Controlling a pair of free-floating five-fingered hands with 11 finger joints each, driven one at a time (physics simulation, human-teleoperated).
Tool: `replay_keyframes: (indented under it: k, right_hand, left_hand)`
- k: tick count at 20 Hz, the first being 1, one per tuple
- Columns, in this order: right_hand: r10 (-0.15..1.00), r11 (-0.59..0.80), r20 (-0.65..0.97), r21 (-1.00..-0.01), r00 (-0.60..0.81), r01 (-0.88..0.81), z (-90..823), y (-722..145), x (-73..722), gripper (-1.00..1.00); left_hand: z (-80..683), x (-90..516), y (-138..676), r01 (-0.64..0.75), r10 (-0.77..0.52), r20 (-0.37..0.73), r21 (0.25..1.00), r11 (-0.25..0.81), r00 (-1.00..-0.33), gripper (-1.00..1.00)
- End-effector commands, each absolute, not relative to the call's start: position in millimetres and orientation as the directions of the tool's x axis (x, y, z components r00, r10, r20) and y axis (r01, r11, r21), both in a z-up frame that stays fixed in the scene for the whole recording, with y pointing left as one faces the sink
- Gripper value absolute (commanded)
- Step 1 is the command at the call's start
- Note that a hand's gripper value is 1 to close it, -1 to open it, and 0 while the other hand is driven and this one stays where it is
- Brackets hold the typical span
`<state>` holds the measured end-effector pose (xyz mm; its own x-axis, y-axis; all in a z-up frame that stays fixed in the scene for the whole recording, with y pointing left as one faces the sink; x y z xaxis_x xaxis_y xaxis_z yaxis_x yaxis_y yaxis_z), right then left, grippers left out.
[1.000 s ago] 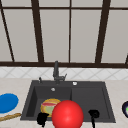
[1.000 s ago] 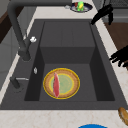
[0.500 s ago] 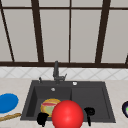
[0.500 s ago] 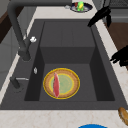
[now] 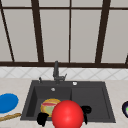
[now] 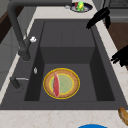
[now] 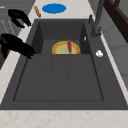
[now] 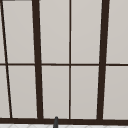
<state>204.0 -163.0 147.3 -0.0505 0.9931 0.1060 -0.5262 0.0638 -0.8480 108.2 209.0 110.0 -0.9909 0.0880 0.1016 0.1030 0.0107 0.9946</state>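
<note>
the left hand [image 5: 42, 118] and the right hand [image 5: 86, 110] hang over the front edge of the sink [image 5: 87, 96], fingers relaxed and pointing down, holding nothing. a red ball [image 5: 67, 115] shows between them. the yellow plate [image 6: 61, 83] with a red piece lies in the deep basin.

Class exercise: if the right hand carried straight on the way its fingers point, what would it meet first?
Probably nothing at once: the black right hand points over the dark sink's shallow drainer half, toward its far rim; depth is uncertain.
</note>
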Motion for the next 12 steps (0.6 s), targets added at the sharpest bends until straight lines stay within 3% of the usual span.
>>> replay_keyframes:
  k: [1,12]
  right_hand:
    - [0.993,0.064,0.106,-0.848,-0.050,-0.526,147.3,-167.6,204.0,-1.00]
    - [0.985,0.128,0.171,-0.844,-0.034,-0.520,155.6,-238.2,190.2,-1.00]
  left_hand:
    - [110.0,108.2,209.0,0.103,0.088,0.102,0.995,0.011,-0.991,0.00]
    - [109.9,108.3,209.0,0.102,0.087,0.101,0.995,0.011,-0.991,0.00]
